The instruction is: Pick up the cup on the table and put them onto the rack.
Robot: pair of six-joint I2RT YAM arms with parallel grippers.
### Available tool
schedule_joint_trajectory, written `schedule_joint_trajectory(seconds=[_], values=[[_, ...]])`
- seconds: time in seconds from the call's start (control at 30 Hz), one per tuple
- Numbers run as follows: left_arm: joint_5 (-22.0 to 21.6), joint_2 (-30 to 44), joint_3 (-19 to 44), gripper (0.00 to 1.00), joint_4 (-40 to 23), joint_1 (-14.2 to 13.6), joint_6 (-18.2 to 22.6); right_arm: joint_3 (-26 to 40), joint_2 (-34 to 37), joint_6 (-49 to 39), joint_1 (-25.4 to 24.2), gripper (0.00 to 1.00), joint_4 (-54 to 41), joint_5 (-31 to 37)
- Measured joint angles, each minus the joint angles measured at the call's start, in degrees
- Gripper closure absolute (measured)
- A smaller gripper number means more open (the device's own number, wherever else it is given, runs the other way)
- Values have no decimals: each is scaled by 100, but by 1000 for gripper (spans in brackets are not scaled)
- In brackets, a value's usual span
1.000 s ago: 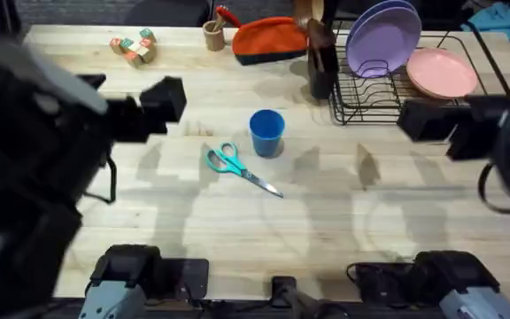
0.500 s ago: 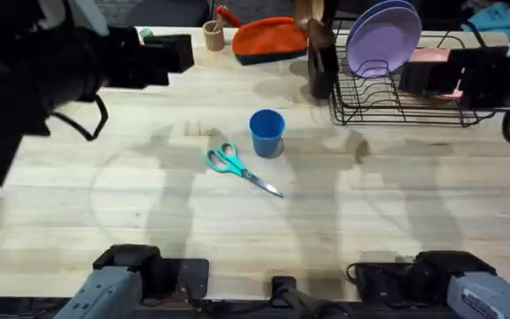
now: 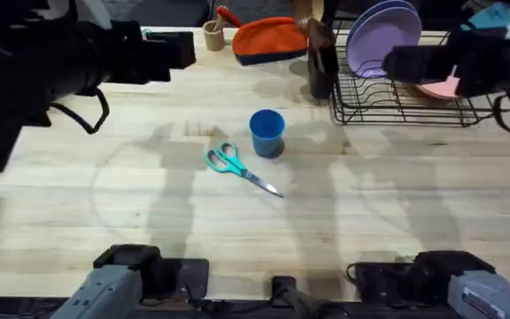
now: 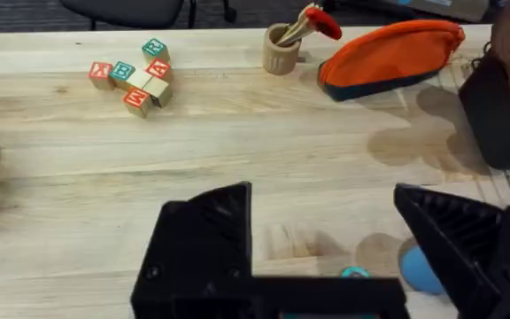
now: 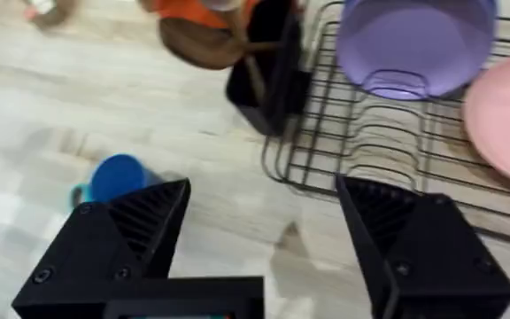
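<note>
1. The left arm is raised at the far left, seen large and dark from overhead.
2. The left gripper (image 4: pixel 326 257) is tilted forward and down, jaws spread wide with nothing between them.
3. The right arm is raised at the far right.
4. The right gripper (image 5: pixel 264 257) is spread wide, with nothing held between its fingers.

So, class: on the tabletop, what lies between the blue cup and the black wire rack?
Nothing: in the overhead view, only bare table with faint shadows separates the cup from the rack.
</note>
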Motion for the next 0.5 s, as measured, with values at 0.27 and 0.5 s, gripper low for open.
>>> schedule_joint_trajectory(seconds=[0.27, 0.5], values=[[0, 0, 0, 7, 0, 0, 0, 2, 433, -2, 1032, 5, 250, 22], [0, 0, 0, 7, 0, 0, -1, 2, 1029, 101, 2309, 6, 537, 728]])
